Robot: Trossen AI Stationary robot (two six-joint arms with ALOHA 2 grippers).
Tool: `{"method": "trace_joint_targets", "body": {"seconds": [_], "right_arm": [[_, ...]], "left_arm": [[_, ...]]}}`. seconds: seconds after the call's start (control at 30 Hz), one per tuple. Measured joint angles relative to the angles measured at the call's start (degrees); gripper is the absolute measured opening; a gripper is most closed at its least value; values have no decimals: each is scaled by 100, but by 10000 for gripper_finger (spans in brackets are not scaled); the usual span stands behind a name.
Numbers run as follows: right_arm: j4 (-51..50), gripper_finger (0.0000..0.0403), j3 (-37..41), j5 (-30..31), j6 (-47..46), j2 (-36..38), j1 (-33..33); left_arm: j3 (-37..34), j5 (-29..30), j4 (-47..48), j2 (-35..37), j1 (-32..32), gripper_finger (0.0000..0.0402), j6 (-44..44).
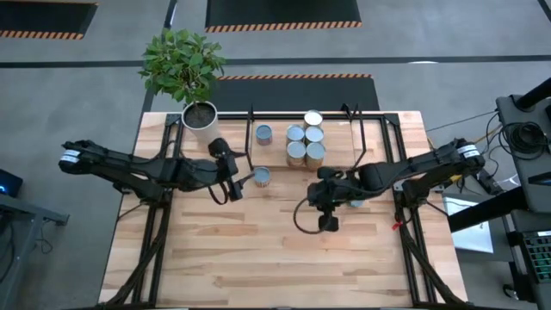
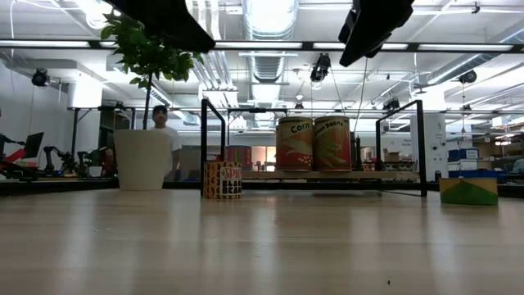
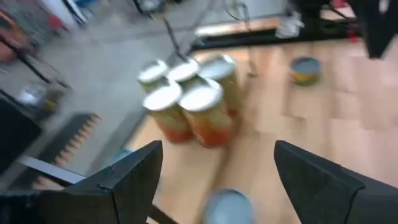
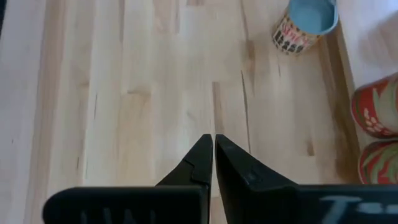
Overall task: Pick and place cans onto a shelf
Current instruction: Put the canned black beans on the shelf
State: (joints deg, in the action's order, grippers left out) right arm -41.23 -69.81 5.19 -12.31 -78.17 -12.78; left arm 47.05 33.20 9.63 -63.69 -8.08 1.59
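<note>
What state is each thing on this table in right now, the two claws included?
Left gripper: open, empty, well above the table.
Right gripper: shut, empty, above bare tabletop.
Loose can: upright on the table, in front of the shelf.
Cluster of cans: upright on the shelf, packed together.
Single can: upright on the shelf, apart from the cluster.
Shelf: partly filled.
Potted plant: upright at the table's corner.

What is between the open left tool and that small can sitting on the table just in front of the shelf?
Nothing visible. The left tool is open well above the height of the small can, with only open air between them. The stacked cans sit farther back on the shelf, out of its path.
</note>
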Motion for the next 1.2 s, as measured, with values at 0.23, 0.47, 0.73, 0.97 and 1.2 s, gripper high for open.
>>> {"method": "trace_joint_targets", "body": {"seconds": [0.23, 0.47, 0.73, 0.97, 1.2], "right_arm": [[571, 9, 520, 911, 463, 284, -352], [2248, 9, 1757, 1058, 1122, 1112, -373], [3824, 9, 2668, 1151, 1977, 2175, -371], [3972, 9, 2711, 1151, 2552, 2644, -371], [3987, 9, 2711, 1149, 2803, 2804, -371]], "left_arm": [[-194, -562, 195, -646, -299, 290, -1261], [-401, -178, -151, -1821, -533, 290, -2271], [-402, 720, -294, -2764, -538, 290, -2673], [-402, 1319, -716, -3236, -533, 290, -3278], [-400, 1803, -1170, -3863, -527, 290, -3833]]}}
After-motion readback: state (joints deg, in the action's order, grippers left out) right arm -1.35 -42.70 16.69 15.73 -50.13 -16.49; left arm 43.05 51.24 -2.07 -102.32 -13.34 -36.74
